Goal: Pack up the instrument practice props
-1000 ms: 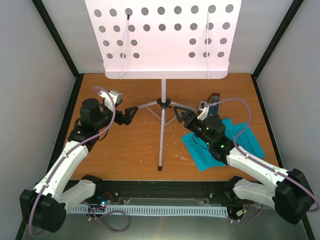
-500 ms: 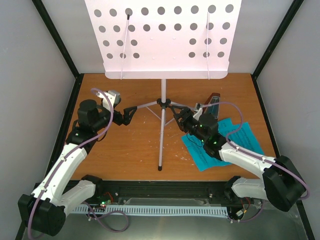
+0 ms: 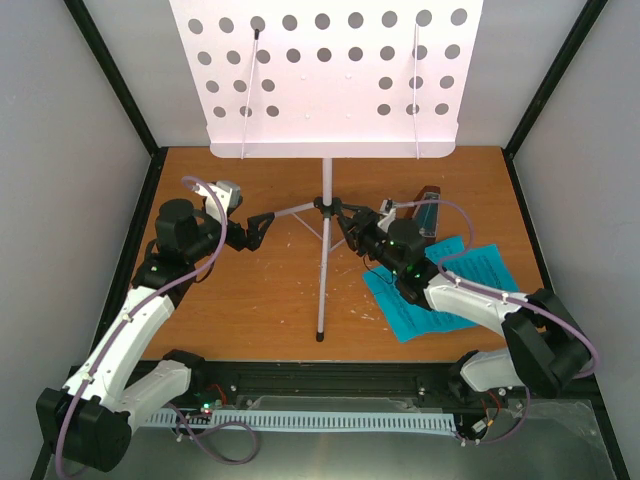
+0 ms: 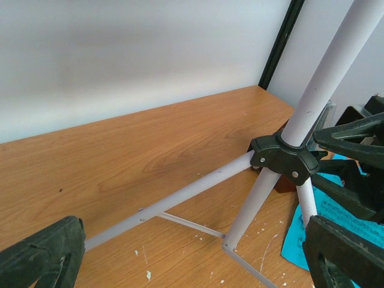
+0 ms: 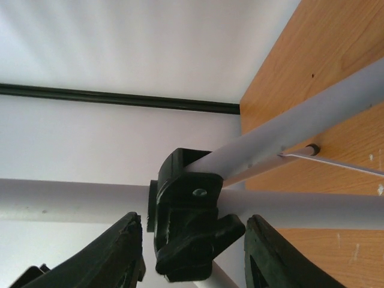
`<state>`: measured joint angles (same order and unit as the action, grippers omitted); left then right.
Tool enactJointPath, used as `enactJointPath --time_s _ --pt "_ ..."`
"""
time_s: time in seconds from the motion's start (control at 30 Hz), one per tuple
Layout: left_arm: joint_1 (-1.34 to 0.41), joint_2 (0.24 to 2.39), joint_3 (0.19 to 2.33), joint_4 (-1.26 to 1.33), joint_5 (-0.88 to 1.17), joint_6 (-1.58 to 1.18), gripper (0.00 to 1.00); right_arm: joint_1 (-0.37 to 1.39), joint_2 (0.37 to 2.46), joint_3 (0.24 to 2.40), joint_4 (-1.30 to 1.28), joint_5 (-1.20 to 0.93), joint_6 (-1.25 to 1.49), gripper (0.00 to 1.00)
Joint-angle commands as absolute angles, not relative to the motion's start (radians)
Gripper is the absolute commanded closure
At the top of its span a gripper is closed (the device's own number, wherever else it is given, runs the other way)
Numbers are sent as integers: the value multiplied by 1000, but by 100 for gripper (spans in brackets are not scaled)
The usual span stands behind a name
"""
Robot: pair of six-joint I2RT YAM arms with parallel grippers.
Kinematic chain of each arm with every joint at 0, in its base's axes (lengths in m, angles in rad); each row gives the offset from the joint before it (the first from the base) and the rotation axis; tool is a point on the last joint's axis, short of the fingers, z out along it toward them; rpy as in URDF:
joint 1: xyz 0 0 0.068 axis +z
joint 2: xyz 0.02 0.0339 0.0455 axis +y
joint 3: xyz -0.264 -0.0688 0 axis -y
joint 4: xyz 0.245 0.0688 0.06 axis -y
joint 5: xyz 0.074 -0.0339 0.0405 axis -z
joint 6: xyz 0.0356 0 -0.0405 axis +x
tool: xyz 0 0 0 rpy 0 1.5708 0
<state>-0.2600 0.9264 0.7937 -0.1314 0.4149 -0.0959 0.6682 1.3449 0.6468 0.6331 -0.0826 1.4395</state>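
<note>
Each arm is built of white tubular links joined by chunky black joint housings, ending in a heavy black shoulder block; in the top view the left arm point(image 3: 130, 330) lies at 8 o'clock and the right arm point(image 3: 470, 300) at 4 o'clock. A lilac cable point(image 3: 195, 183) loops loosely along each arm. The left fingers point(image 4: 42, 255) and right fingers point(image 5: 117, 252) are matte black, tapered wedges with a finely ridged surface
</note>
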Motion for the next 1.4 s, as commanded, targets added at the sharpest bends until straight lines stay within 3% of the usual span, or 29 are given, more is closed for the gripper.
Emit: enactJointPath --time_s 0.0,0.4,0.5,0.57,0.6,0.77,0.93,1.27,1.37 --pt "-265 921 813 -143 420 -107 1 669 1381 678 700 -109 1462 56" --pt "-265 926 813 -141 429 -109 1 669 1375 667 685 -86 1444 86" --pt "-264 927 813 -140 435 -109 0 669 1361 656 683 -79 1429 78" --pt "-265 928 813 -140 434 -109 1 669 1349 654 664 -67 1419 59" --pt "-265 926 813 -141 434 -109 0 669 1343 652 655 -59 1417 56" --pt "-265 928 812 -141 429 -107 0 667 1333 663 623 -41 1399 55" --pt "-265 927 812 -143 425 -106 1 667 1353 674 627 -60 1383 63" --pt "-265 927 813 -143 423 -106 1 667 1375 673 653 -75 1302 93" --pt "-265 930 813 -143 424 -106 0 667 1383 663 669 -89 1229 97"
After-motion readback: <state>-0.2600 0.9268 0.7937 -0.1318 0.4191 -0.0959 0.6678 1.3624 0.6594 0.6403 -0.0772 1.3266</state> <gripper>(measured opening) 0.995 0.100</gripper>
